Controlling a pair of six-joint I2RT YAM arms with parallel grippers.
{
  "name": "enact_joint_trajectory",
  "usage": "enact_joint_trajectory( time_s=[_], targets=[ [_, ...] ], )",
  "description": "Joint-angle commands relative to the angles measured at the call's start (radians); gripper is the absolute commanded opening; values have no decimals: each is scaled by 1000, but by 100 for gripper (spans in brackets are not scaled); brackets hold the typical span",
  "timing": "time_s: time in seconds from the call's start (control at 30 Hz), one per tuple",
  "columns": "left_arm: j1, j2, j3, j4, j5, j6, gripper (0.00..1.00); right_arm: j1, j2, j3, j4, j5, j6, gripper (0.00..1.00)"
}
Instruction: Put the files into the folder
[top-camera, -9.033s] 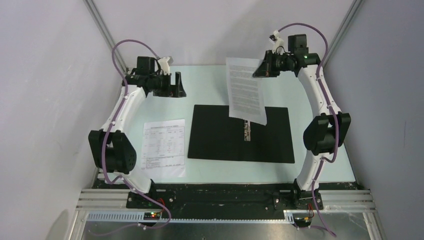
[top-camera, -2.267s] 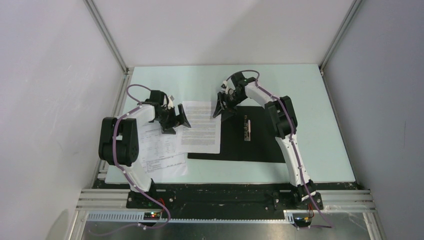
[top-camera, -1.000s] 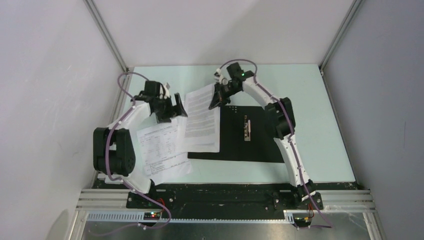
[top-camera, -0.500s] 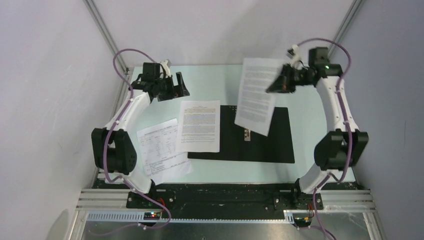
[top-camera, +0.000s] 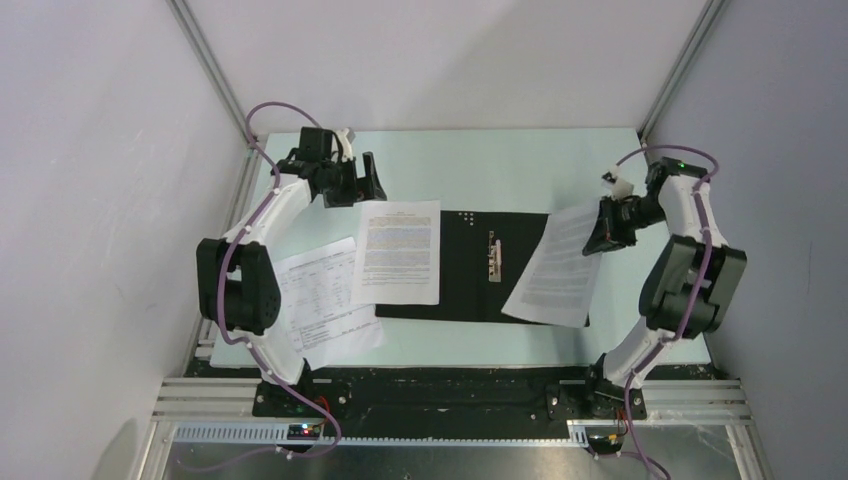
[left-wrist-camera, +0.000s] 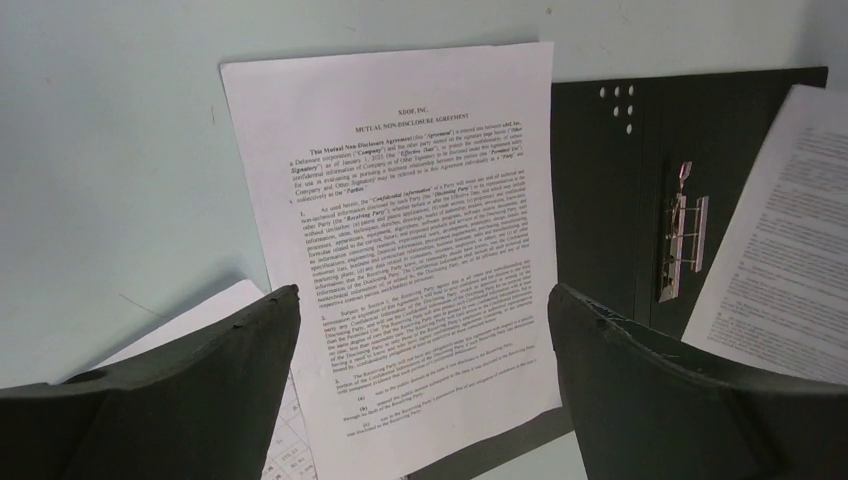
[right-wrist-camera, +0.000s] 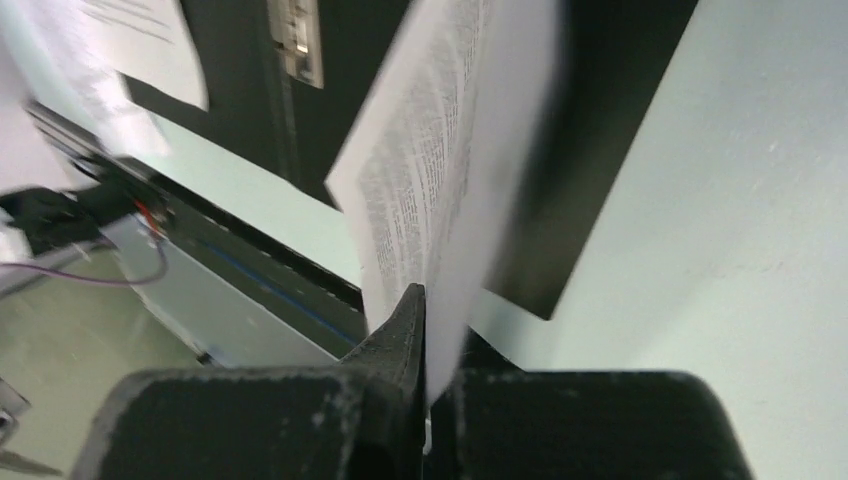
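Sheet held at one edge: held sheet (top-camera: 555, 268) is pinched in right gripper (top-camera: 600, 233), jaws closed flat on the paper with no gap showing in the right wrist view. From those fingertips the page runs away to the tool's left and toward the arm bases. It slopes down over the right half of the folder (top-camera: 465, 280). Can't tell if its low edge touches the folder or hangs just above. In the right wrist view the paper is edge-on and blurred, with dense print on one face.

Folder lies open and flat, black inside up, below and to the left of right gripper. Its metal clip (top-camera: 493, 258) runs along the spine, just beside the held sheet's left edge and not covered by it.

Left gripper (top-camera: 358, 192) has jaws spread wide with nothing between them, clear of the paper. Straight ahead of its fingers (left-wrist-camera: 180, 400) lies the second text sheet (top-camera: 398, 252), flat. Its right part sits on the folder's left half and its left part on the table (top-camera: 520, 165). The printed-table sheet (top-camera: 325, 300) is flat on the table off the folder, beyond the second text sheet toward the bases and to the tool's left. One edge is tucked slightly under the second text sheet.
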Motion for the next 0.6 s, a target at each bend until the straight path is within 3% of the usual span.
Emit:
enact_joint_trajectory(
  time_s=[0.0,0.3,0.57],
  targets=[
    [-4,-16,28,-26,15,69,98,28,154,63,-40,151,-214,0],
    [-2,-54,11,-122,-20,156,97,72,385,243,55,166,-244,0],
    [-3,-68,4,-150,-64,188,97,82,418,247,96,-23,-301,0]
  ],
)
